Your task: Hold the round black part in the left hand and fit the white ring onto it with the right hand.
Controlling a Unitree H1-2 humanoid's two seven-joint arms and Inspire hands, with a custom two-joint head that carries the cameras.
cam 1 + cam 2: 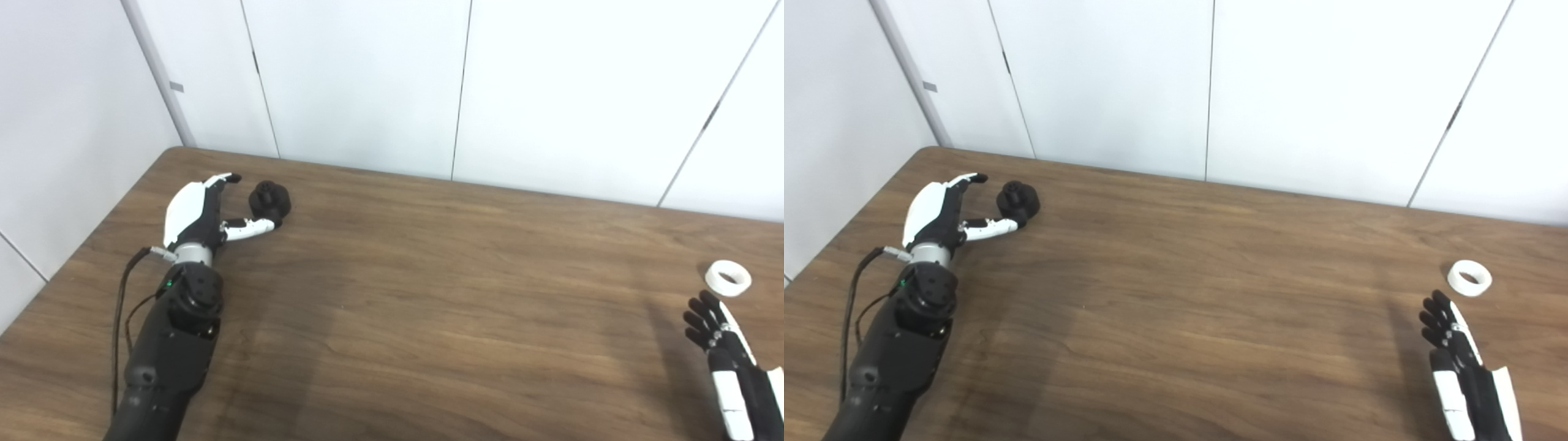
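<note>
Left eye view: we find the left hand [199, 211] spread open beside the round black part [269, 201], upper left on the worktop [429, 294]. Right hand [719, 343], fingers apart and empty, sits near the white ring [727, 278], lower right.

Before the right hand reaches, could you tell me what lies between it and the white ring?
Only bare table separates the right hand from the white ring, in both views.

Dark brown wood-grain table [429, 294]: carrying round black knobbed part [269, 201] far left, apparently upright; small white ring [727, 278] lying flat far right.
</note>
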